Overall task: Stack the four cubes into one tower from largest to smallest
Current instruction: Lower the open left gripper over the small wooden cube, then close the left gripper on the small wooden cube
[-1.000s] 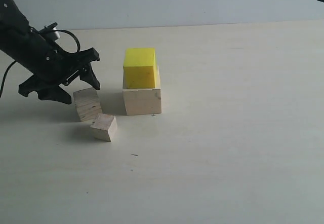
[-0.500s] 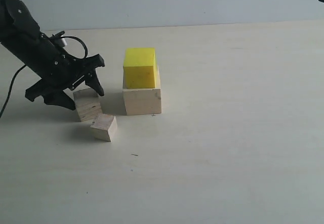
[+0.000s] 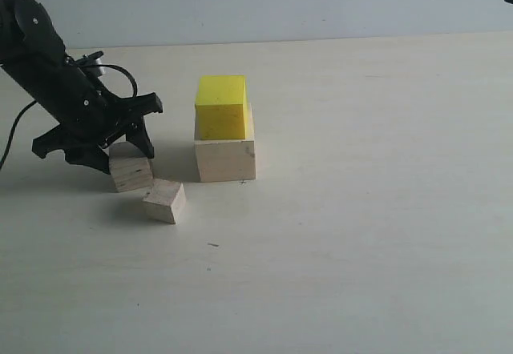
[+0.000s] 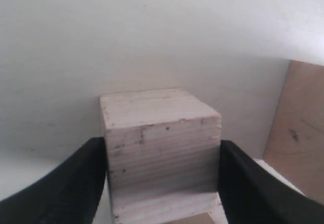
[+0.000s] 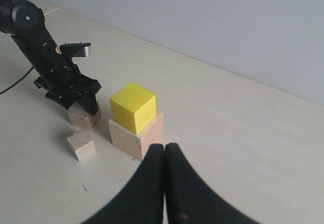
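The yellow cube [image 3: 220,107] rests on the large wooden cube [image 3: 225,160] at mid-table, also seen in the right wrist view as yellow cube [image 5: 132,106] on large cube [image 5: 136,135]. Left of them the medium wooden cube [image 3: 131,174] sits on the table with my left gripper [image 3: 124,142] lowered over it. In the left wrist view both fingers press the sides of this medium cube [image 4: 159,148]. The small wooden cube [image 3: 164,200] lies just in front, tilted. My right gripper [image 5: 164,148] hangs shut and empty, high above the near right of the table.
The pale table [image 3: 361,210] stretches to the right and front of the cubes. A black cable [image 3: 12,130] trails from the left arm. A grey wall [image 3: 280,2] bounds the far edge.
My left gripper has come down over the medium cube and its fingers now grip its sides; the cube shifted slightly left. The yellow-on-large pair and the small cube have not moved.
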